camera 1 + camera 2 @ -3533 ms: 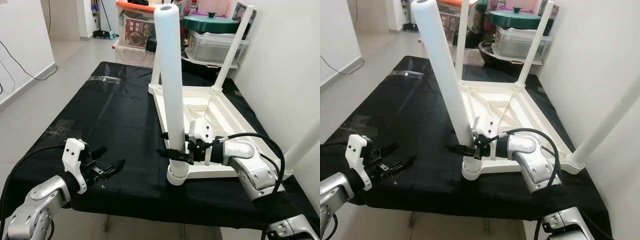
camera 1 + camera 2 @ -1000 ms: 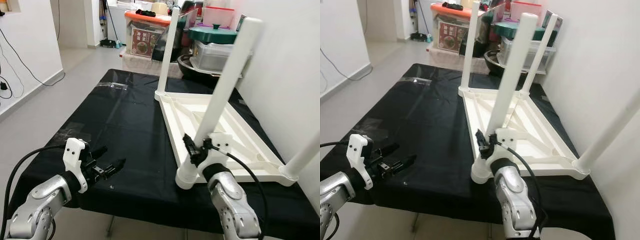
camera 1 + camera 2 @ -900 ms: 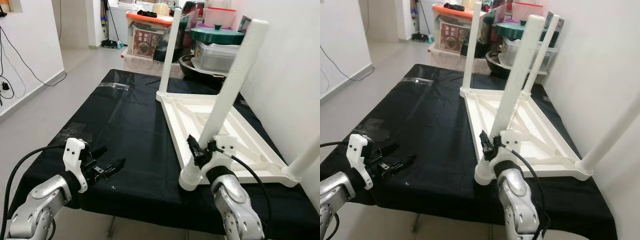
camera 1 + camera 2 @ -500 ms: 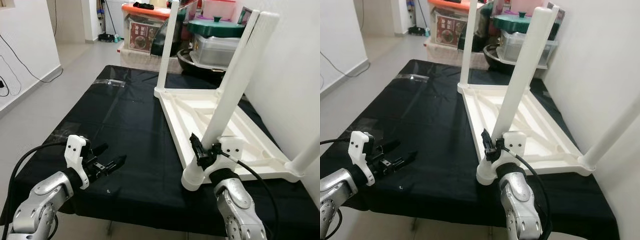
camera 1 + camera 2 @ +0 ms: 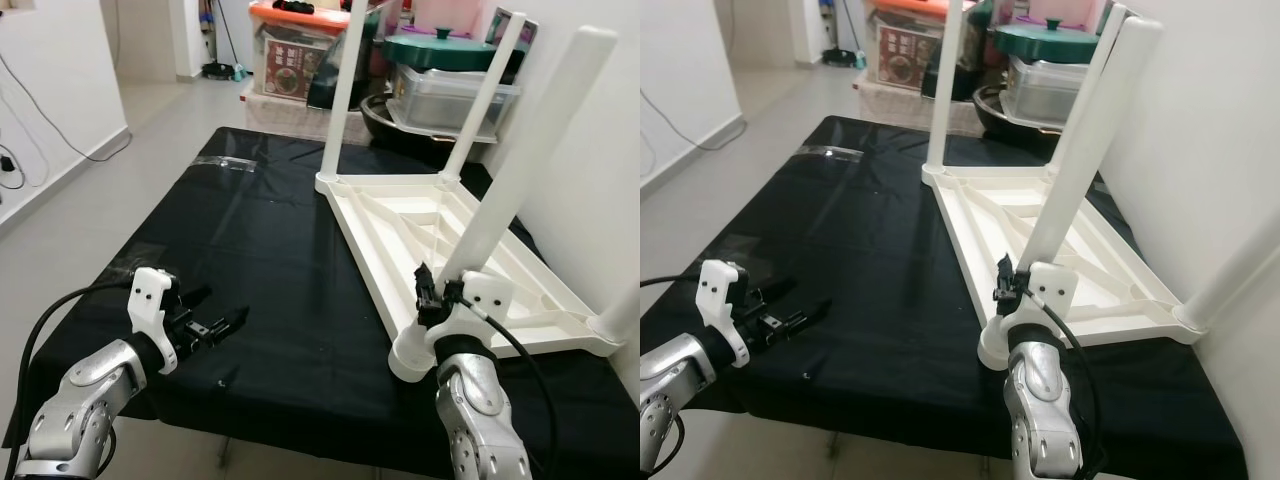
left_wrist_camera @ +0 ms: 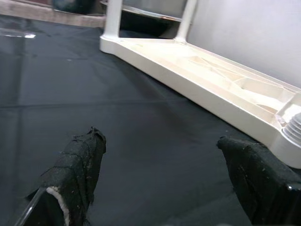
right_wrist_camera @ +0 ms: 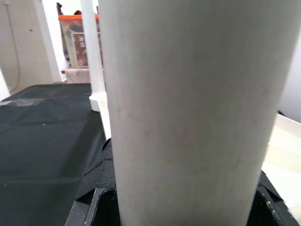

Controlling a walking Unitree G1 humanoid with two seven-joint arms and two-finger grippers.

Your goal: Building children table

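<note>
A white children's table [image 5: 405, 215] lies upside down on the black-covered worktable [image 5: 260, 230]. Two of its legs stand at the far corners [image 5: 343, 90] [image 5: 480, 100], and another rises at the right edge [image 5: 622, 310]. The near leg [image 5: 520, 170] leans up to the right from its round socket [image 5: 412, 358]. My right gripper [image 5: 432, 296] is shut on this leg just above the socket; the leg [image 7: 188, 117] is close between its black fingers [image 7: 96, 188]. My left gripper [image 5: 215, 322] hovers open low over the cloth at the near left, its fingers [image 6: 77, 165] wide apart.
Storage boxes [image 5: 300, 55], a green-lidded pot [image 5: 440, 48] and a clear bin [image 5: 450, 100] crowd the space behind the worktable. A white wall [image 5: 600, 150] runs close along the right. Tiled floor [image 5: 100, 170] lies to the left. Bare black cloth spreads left of the white table.
The held leg, its socket and my right gripper have shifted to the right, the leg leaning further that way. My left gripper has stayed open in about the same place.
</note>
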